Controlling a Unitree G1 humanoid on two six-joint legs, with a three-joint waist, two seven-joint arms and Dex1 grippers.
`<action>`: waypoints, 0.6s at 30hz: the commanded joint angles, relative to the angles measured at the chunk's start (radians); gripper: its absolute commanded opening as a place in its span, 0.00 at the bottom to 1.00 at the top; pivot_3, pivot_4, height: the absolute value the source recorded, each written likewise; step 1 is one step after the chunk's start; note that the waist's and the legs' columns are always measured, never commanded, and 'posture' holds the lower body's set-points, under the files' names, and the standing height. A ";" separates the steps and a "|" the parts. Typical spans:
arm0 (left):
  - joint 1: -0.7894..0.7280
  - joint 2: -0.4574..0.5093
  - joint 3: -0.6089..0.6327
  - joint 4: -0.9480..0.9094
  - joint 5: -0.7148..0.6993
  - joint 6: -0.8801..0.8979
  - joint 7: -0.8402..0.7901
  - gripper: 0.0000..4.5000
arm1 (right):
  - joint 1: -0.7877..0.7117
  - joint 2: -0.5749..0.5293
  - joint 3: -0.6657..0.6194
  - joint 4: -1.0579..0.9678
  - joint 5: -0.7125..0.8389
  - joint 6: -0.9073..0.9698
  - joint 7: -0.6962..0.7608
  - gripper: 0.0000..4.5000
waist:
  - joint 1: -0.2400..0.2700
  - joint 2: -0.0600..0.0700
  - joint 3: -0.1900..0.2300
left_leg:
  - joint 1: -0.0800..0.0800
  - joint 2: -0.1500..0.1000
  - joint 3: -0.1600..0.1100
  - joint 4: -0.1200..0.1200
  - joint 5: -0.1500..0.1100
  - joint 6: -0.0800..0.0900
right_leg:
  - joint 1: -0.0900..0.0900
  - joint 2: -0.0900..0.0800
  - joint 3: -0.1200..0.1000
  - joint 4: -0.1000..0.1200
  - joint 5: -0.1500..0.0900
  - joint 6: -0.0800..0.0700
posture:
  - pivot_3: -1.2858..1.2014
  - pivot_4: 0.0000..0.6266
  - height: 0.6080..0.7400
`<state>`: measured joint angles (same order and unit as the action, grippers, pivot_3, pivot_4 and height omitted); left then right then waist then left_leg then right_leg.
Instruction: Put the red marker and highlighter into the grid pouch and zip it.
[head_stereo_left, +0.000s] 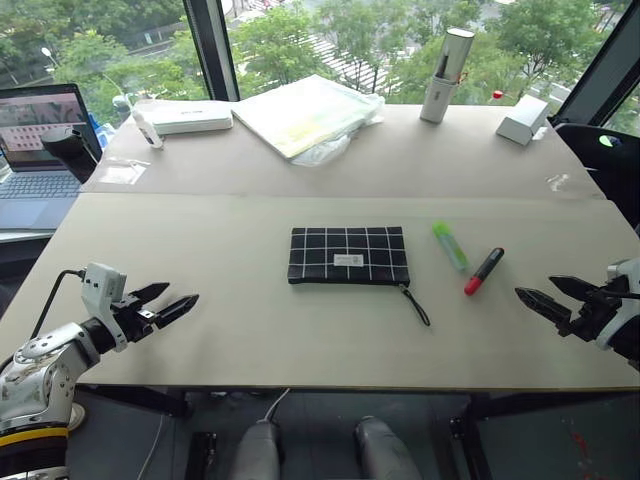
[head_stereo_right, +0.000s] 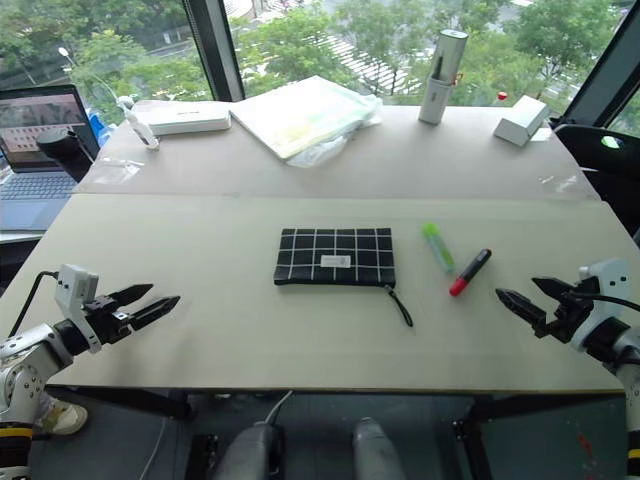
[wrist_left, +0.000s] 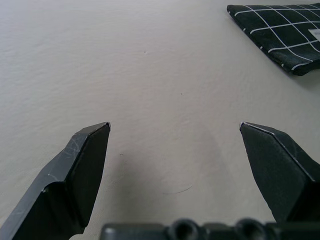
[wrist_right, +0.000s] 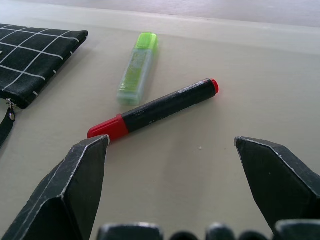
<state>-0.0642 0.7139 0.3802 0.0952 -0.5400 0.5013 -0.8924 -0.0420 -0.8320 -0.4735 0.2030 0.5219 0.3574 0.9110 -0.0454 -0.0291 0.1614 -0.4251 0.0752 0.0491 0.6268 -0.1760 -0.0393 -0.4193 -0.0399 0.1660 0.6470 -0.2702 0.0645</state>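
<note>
The grid pouch (head_stereo_left: 348, 255) lies flat mid-table, black with white lines, its pull cord (head_stereo_left: 417, 304) trailing off its right end. Just to the right lie the light-green highlighter (head_stereo_left: 449, 245) and the red marker (head_stereo_left: 484, 270), a black barrel with a red cap, side by side and apart. My right gripper (head_stereo_left: 552, 292) hovers open near the table's front right, a short way right of the marker (wrist_right: 152, 108), nothing between its fingers. Over the front left, well left of the pouch (wrist_left: 280, 30), my left gripper (head_stereo_left: 170, 302) stands open and empty.
At the back of the table are a plastic-wrapped pad (head_stereo_left: 305, 113), a white flat box (head_stereo_left: 190, 118), a tall white cylinder (head_stereo_left: 446, 75) and a small white box (head_stereo_left: 523, 120). A laptop (head_stereo_left: 40, 150) stands off the table's left edge.
</note>
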 joint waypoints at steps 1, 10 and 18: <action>-0.029 0.000 -0.002 -0.022 -0.010 -0.017 -0.011 1.00 | 0.008 0.010 -0.008 -0.018 -0.017 -0.018 -0.019 0.99 | 0.000 0.000 0.000 | 0.000 0.000 0.000 0.000 0.000 0.000 | 0.000 0.000 0.000 0.000 0.000 0.000 | 0.52 0.24 1.00; -0.121 0.014 -0.085 0.078 0.038 -0.124 -0.142 1.00 | 0.002 0.047 -0.024 -0.050 -0.006 -0.031 -0.041 0.94 | -0.001 -0.002 0.000 | -0.001 0.000 -0.002 0.001 0.000 0.000 | 0.001 0.000 -0.003 0.000 0.000 -0.001 | 0.52 0.24 1.00; -0.292 0.037 -0.247 0.298 0.262 -0.656 -0.316 1.00 | -0.077 0.078 0.026 -0.224 0.107 0.075 -0.033 0.38 | 0.002 -0.002 0.000 | -0.001 0.000 -0.003 0.001 0.000 -0.001 | 0.001 0.000 -0.003 0.000 0.001 -0.001 | 0.52 0.24 1.00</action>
<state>-0.3058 0.7512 0.1367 0.3776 -0.3041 -0.0471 -1.1921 -0.0966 -0.7555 -0.4518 0.0578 0.5805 0.4042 0.8712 -0.0429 -0.0309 0.1614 -0.4267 0.0751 0.0458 0.6276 -0.1755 -0.0399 -0.4186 -0.0399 0.1628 0.6475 -0.2695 0.0634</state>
